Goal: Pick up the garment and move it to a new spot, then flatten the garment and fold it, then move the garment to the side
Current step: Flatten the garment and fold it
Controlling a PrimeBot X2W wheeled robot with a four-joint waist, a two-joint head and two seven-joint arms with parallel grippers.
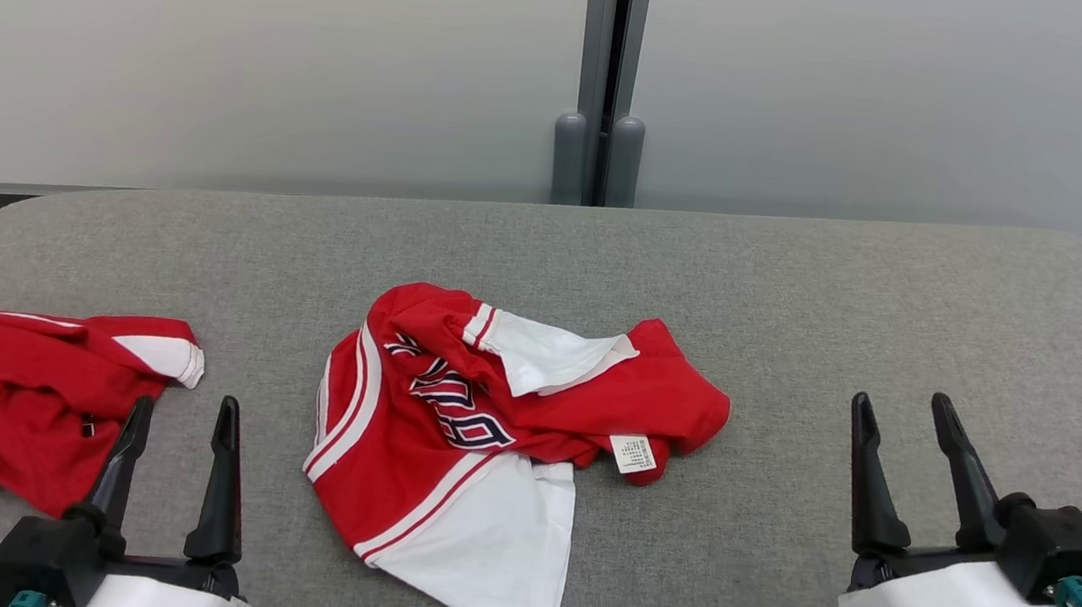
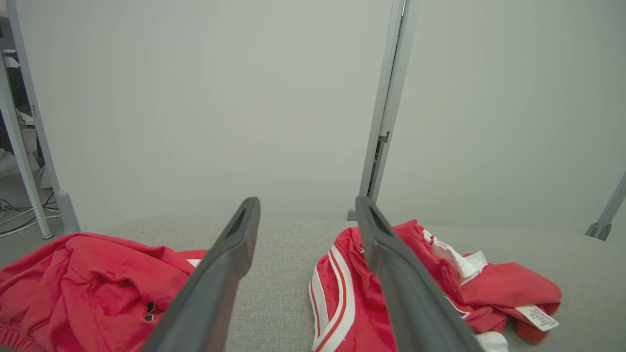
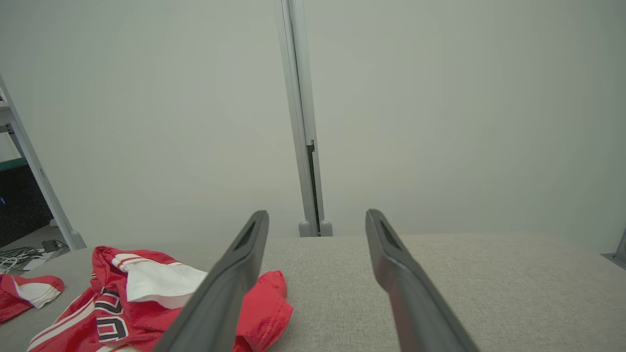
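A crumpled red and white jersey (image 1: 487, 439) with dark lettering and a small white label lies in the middle of the grey table (image 1: 803, 301). It also appears in the left wrist view (image 2: 440, 288) and the right wrist view (image 3: 132, 298). My left gripper (image 1: 184, 414) stands open at the lower left, between the jersey and a second red garment, touching neither. My right gripper (image 1: 902, 407) is open at the lower right, well to the right of the jersey, with nothing between its fingers. The left wrist view (image 2: 307, 208) and the right wrist view (image 3: 317, 218) show both pairs of fingers spread apart.
A second crumpled red garment (image 1: 9, 393) with white trim lies at the table's left edge, seen too in the left wrist view (image 2: 83, 283). Pale partition panels with a grey post (image 1: 607, 79) stand behind the table. Bare table surface stretches to the right.
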